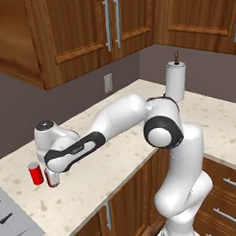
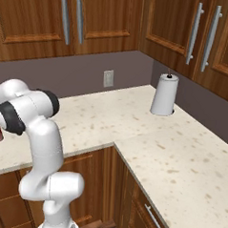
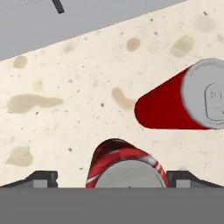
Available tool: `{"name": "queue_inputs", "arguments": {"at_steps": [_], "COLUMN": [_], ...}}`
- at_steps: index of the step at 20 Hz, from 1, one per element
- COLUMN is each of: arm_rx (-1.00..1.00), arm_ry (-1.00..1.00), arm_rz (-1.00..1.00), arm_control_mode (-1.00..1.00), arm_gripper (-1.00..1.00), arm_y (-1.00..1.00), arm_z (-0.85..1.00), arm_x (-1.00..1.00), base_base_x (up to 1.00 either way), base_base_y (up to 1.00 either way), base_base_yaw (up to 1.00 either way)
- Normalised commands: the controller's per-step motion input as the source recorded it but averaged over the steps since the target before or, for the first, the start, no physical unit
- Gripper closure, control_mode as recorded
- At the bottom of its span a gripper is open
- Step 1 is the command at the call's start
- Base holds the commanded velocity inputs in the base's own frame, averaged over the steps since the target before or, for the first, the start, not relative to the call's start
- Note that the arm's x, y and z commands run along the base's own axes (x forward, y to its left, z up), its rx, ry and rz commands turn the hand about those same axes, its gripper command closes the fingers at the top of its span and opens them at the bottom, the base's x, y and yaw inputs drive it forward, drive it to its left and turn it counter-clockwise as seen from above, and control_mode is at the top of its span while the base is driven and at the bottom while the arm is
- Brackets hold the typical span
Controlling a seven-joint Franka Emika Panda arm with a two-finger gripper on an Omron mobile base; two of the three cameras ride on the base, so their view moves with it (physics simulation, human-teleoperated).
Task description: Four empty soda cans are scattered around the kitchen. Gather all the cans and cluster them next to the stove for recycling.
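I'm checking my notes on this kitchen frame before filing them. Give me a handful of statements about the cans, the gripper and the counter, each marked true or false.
1. Two red soda cans stand upright on the counter. True.
2. The gripper is clamped shut on a can. False: its fingers stand wide, one on each side of the nearer can, with gaps showing.
3. A purple can stands beside the red ones. False: both cans here are red.
4. A paper towel roll stands upright near the counter's corner. True.
5. The stove edge lies close to the cans. True.
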Motion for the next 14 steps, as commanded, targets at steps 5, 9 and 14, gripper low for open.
{"name": "queue_inputs", "arguments": {"at_steps": [5,9,14], "arm_rx": [0.0,0.01,0.0], "arm_ry": [-0.02,-0.01,-0.02], "arm_rz": [-0.01,-0.01,-0.02], "arm_control_mode": [-1.0,-1.0,-1.0], "arm_gripper": [-1.0,-1.0,-1.0], "arm_y": [-0.07,-0.19,-0.27], "arm_z": [0.16,0.16,0.09], "arm_x": [-0.22,-0.09,0.14], "base_base_x": [0.0,0.0,0.0], "base_base_y": [0.0,0.0,0.0], "base_base_yaw": [0.0,0.0,0.0]}}
